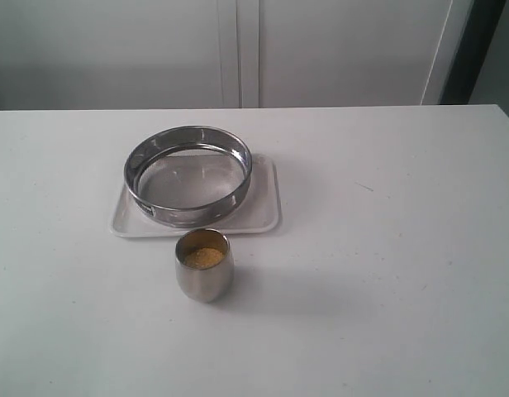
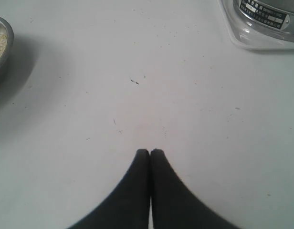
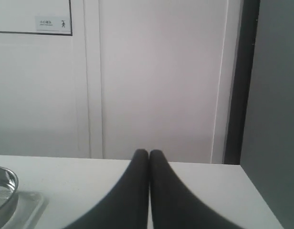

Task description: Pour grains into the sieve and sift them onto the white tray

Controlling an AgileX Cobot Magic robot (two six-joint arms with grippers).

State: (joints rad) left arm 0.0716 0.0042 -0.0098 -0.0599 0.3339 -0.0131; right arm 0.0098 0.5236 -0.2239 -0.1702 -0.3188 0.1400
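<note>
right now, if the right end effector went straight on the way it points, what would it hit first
Probably the white wall panel beyond the table. The shut right end effector points over its bare top, with the sieve and white tray off to one side. Depth is unclear.

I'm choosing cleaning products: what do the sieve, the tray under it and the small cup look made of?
Sieve: seemingly polished steel; grey ring with bright reflections, see-through mesh floor.
White tray: likely plastic, smooth and glossy, rim slightly translucent; glazed ceramic not excluded.
Cup: seemingly steel, shiny grey wall with soft reflections.
</note>
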